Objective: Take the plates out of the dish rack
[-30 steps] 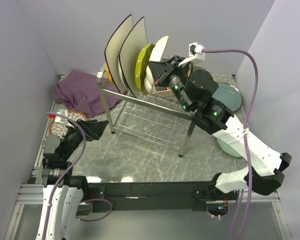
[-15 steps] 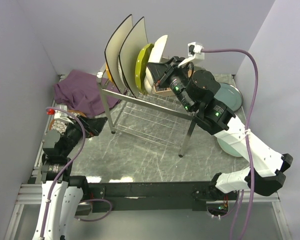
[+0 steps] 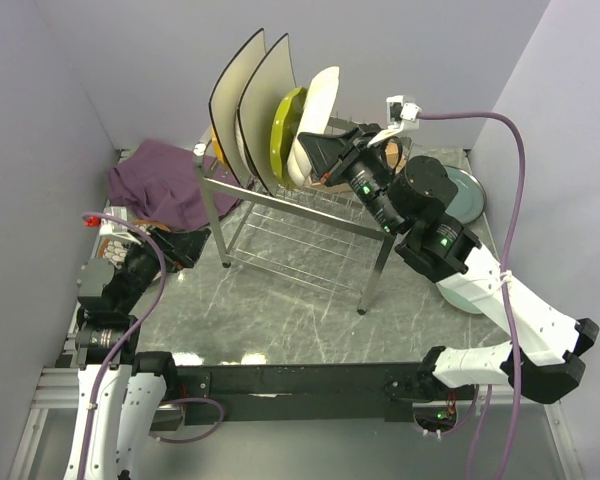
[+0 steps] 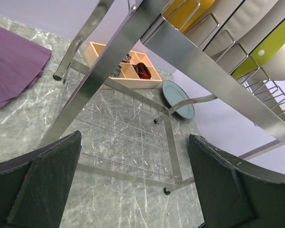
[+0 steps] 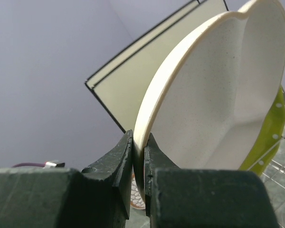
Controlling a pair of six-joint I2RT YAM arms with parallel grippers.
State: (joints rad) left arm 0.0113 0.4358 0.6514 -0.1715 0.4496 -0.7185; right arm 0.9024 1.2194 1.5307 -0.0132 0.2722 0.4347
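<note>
The silver dish rack (image 3: 300,215) stands mid-table and holds two large cream square plates (image 3: 255,100), a yellow-green plate (image 3: 285,125) and a cream round plate (image 3: 317,105). My right gripper (image 3: 317,152) is shut on the cream plate's lower rim; in the right wrist view the fingers (image 5: 118,156) pinch the rim of the cream plate (image 5: 218,104). My left gripper (image 3: 187,245) is open and empty, beside the rack's left leg, above the patterned plate (image 3: 115,245). In the left wrist view it (image 4: 133,183) faces the rack (image 4: 199,61). A teal-grey plate (image 3: 470,190) and a mint plate (image 3: 467,297) lie on the right.
A purple cloth (image 3: 160,180) lies at the back left. A wooden compartment box (image 4: 123,66) sits behind the rack, with the teal-grey plate (image 4: 178,97) to its right. Grey walls close in on the back and both sides.
My right gripper has raised the cream plate a little in the rack, and its arm has swung right. My left arm has barely moved.
</note>
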